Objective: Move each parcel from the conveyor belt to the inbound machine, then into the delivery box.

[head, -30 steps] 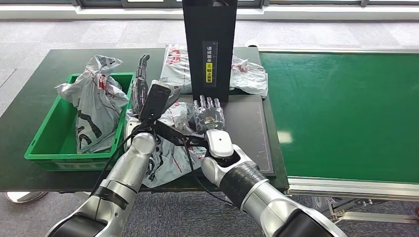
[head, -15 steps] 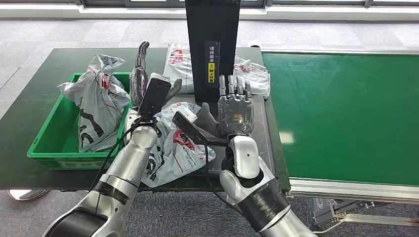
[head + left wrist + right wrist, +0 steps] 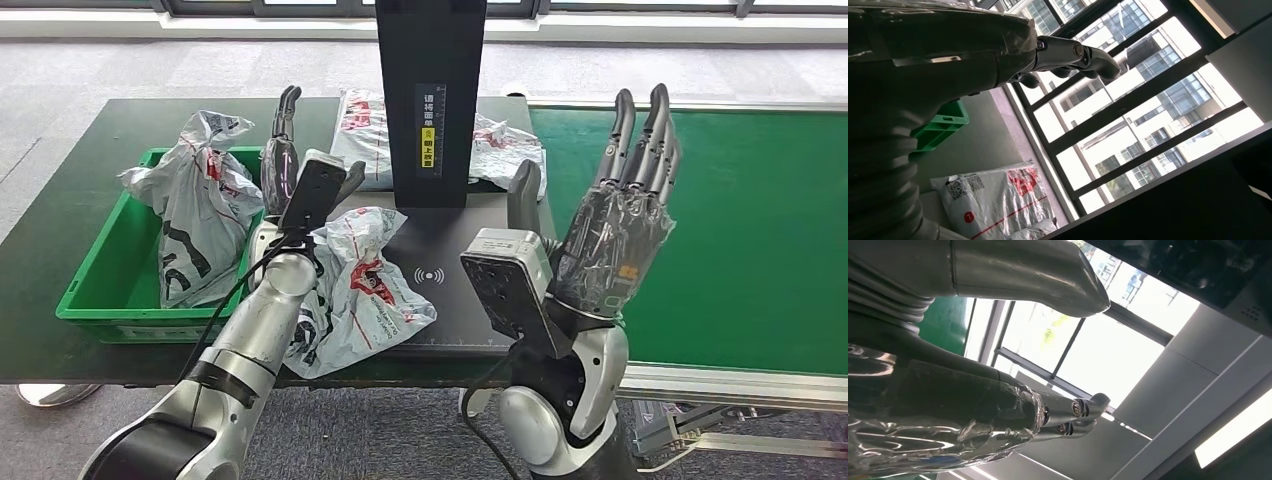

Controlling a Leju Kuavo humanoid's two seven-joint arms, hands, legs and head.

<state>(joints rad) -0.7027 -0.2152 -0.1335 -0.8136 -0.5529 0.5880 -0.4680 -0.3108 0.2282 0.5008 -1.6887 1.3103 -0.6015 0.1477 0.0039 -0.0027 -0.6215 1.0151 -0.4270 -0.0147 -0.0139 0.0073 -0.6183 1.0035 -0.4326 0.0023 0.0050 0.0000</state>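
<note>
While raised, right hand (image 3: 617, 235) spreads its fingers, holding nothing.

From my left wrist camera I see my left hand (image 3: 973, 55) with nothing in it, its dark fingers (image 3: 1083, 52) stretched out toward the tall windows (image 3: 1128, 120). Close beside the palm sits a corner of the green delivery box (image 3: 940, 131). Farther off from the hand lies a white parcel (image 3: 998, 200) with red print and a label, just beside the dark inbound machine (image 3: 1198, 205).
</note>
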